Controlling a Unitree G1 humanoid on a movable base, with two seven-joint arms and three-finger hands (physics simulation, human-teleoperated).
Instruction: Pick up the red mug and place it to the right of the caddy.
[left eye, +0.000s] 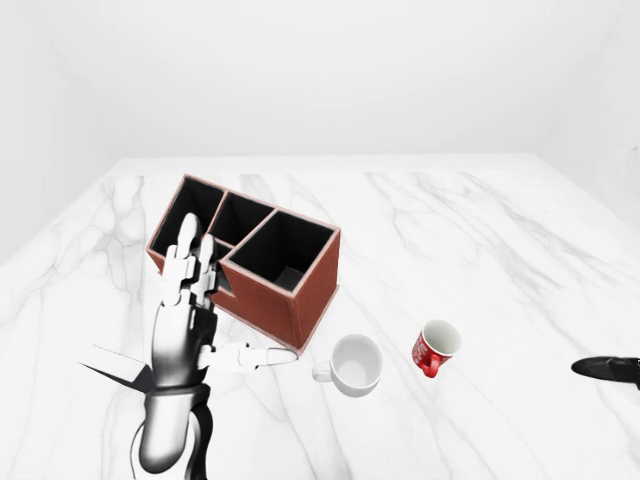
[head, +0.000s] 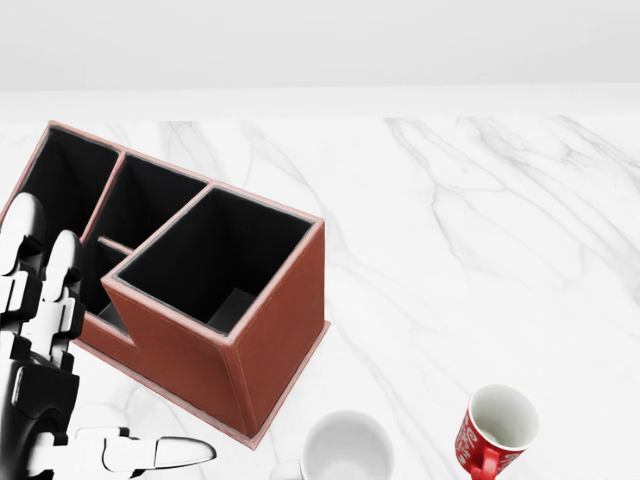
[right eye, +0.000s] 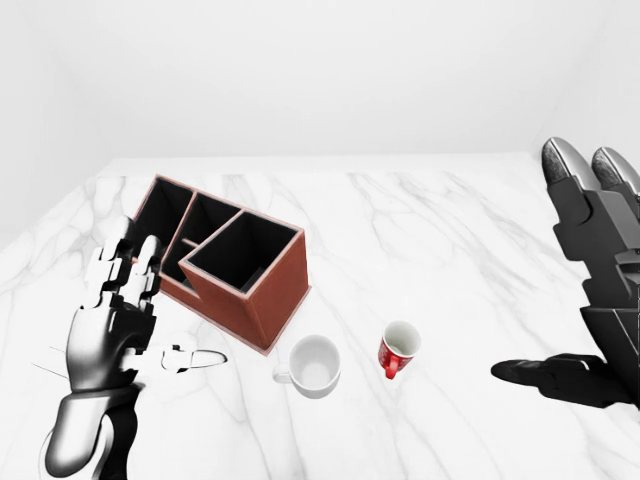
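Pre-grasp, nothing held: small red ceramic mug (left eye: 435, 347) upright on white marble tabletop (left eye: 480, 230), right of brown leather compartment caddy (left eye: 250, 257), apart from it; next, needs reach by spread empty right hand (right eye: 585, 290); left hand (left eye: 190, 320) spread, idle beside caddy; white ceramic cup (left eye: 355, 364) between caddy and mug, possible obstruction.
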